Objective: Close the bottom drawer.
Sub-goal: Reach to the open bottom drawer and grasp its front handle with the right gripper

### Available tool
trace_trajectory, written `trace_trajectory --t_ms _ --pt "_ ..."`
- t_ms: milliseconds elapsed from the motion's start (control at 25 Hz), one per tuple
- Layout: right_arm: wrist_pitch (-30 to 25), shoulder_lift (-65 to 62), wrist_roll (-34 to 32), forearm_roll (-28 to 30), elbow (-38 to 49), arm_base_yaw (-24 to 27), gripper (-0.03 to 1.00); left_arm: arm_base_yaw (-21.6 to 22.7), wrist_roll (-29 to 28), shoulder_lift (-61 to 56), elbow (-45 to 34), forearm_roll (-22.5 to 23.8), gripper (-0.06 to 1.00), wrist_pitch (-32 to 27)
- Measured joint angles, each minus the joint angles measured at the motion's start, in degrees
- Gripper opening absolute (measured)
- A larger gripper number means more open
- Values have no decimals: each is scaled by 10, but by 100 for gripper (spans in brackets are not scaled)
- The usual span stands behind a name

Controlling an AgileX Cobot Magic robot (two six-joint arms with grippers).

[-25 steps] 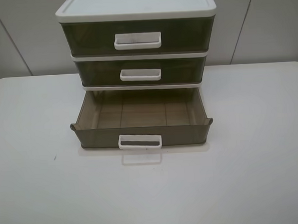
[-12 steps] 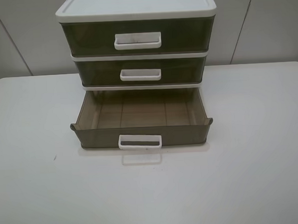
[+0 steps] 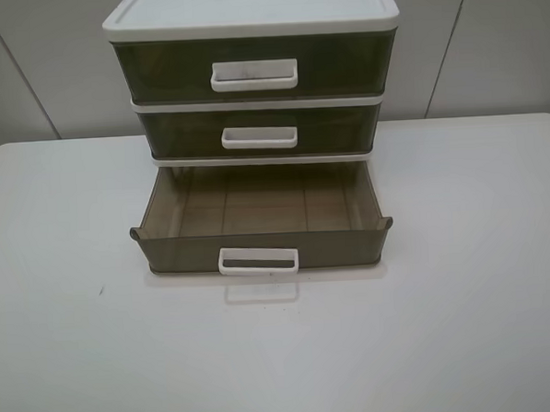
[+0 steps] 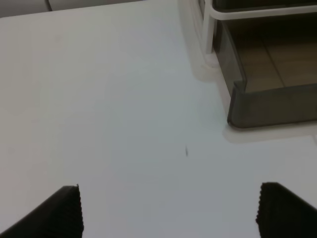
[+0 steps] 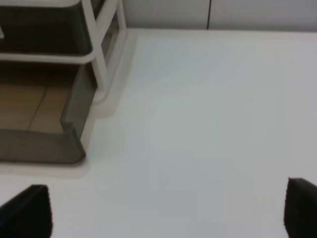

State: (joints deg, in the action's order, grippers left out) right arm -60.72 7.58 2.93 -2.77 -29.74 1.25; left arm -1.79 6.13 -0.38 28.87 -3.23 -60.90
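The bottom drawer (image 3: 262,248) of a white-framed three-drawer unit (image 3: 251,9) is pulled out toward the table's front. It is smoky olive-brown, empty, with a white loop handle (image 3: 259,261). Neither arm shows in the exterior high view. The left gripper (image 4: 168,210) is open over bare table, with the drawer's left front corner (image 4: 270,106) ahead of it. The right gripper (image 5: 168,210) is open over bare table, with the drawer's right front corner (image 5: 59,144) ahead of it. Only black fingertips (image 4: 67,210) (image 5: 302,206) show.
The middle drawer (image 3: 259,133) and top drawer (image 3: 254,69) are shut. The unit stands at the back middle of a white table (image 3: 466,325). A grey panelled wall (image 3: 488,47) is behind. A small dark speck (image 3: 100,291) marks the table at left.
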Motion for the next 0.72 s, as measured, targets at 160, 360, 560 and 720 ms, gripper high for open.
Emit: trace_trajectory --t_ms 160,360,560,720 --pt "0 150 0 -47 -16 -2 82 0 0 0 0 0 72 0" --pt "6 306 0 -54 -94 -14 82 0 0 0 0 0 72 0" --pt "79 392 0 -50 -143 -122 82 0 0 0 0 0 72 0" --pt "157 460 0 -58 -146 -223 82 0 0 0 0 0 72 0"
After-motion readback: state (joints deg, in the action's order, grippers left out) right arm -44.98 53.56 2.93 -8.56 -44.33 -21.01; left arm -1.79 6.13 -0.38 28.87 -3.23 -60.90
